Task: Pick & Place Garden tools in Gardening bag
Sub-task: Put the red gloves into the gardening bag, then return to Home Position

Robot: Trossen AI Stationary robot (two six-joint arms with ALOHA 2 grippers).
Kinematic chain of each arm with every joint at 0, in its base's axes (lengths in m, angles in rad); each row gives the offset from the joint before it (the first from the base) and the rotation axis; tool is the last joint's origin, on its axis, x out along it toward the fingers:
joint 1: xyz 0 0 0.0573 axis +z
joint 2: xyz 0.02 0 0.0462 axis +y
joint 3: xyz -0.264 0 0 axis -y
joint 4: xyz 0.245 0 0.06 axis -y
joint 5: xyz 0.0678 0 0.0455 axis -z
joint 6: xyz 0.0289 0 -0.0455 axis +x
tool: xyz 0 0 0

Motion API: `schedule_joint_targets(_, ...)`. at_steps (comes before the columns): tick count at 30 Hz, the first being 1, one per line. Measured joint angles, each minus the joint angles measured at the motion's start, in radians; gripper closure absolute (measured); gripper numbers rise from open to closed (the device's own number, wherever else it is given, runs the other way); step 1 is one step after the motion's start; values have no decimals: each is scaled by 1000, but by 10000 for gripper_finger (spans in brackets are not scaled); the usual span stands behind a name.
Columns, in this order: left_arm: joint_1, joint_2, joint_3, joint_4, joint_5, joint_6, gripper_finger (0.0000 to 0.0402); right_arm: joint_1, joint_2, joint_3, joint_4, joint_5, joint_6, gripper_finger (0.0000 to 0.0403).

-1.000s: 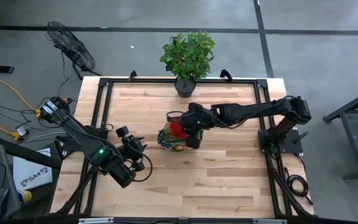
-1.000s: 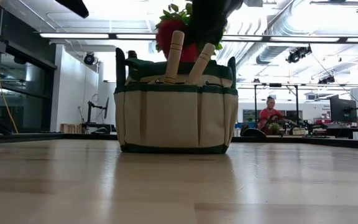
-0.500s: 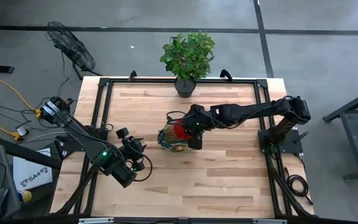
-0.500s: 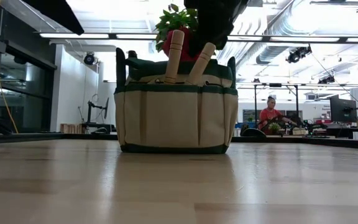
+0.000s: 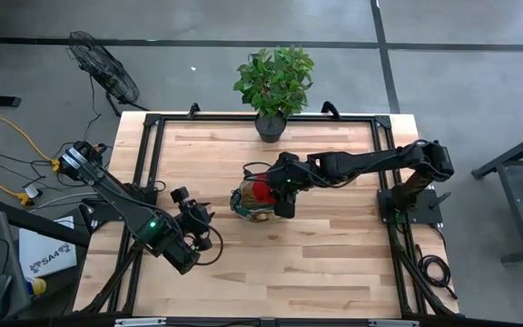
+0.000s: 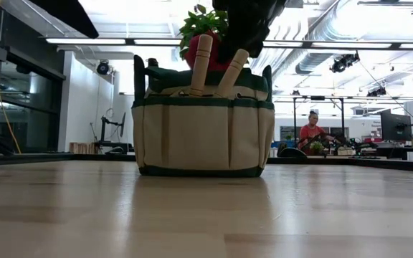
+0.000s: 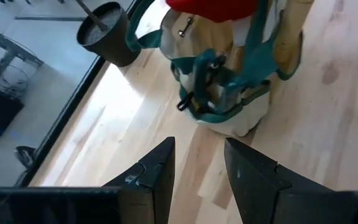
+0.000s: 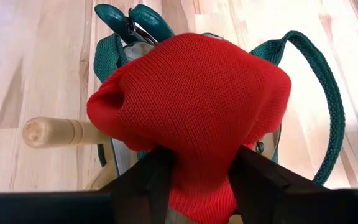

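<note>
Right wrist view | right gripper [image 8: 194,165] opening around red bundle [image 8: 191,99] above gardening bag [image 6: 203,118] | left gripper [image 7: 197,168] parted, empty

Potted plant [image 5: 273,88], floor fan [image 5: 103,66]

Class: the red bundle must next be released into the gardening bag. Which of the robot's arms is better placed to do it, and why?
The right. Its gripper is opening around the red bundle directly over the gardening bag. The left gripper is open, holds nothing and sits apart from the bag.
</note>
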Motion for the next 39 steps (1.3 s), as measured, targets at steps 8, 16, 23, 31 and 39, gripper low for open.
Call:
schedule_joint_targets(8, 0, 0, 0, 61, 58, 0, 268, 0, 0, 0, 0, 0, 4, 228)
schedule_joint_targets(16, 0, 0, 0, 63, 69, -2, 268, 0, 0, 0, -1, -28, 3, 166)
schedule_joint_targets(23, 0, -2, 0, 91, 85, -3, 268, 1, -12, 0, -25, -98, -39, 122)
schedule_joint_targets(31, 0, -82, 1, 93, 53, 28, 268, 3, -77, -4, -199, -4, -50, 117)
schedule_joint_targets(39, 0, -278, -173, 323, 37, 186, 268, 16, -340, -185, -52, -142, -65, 117)
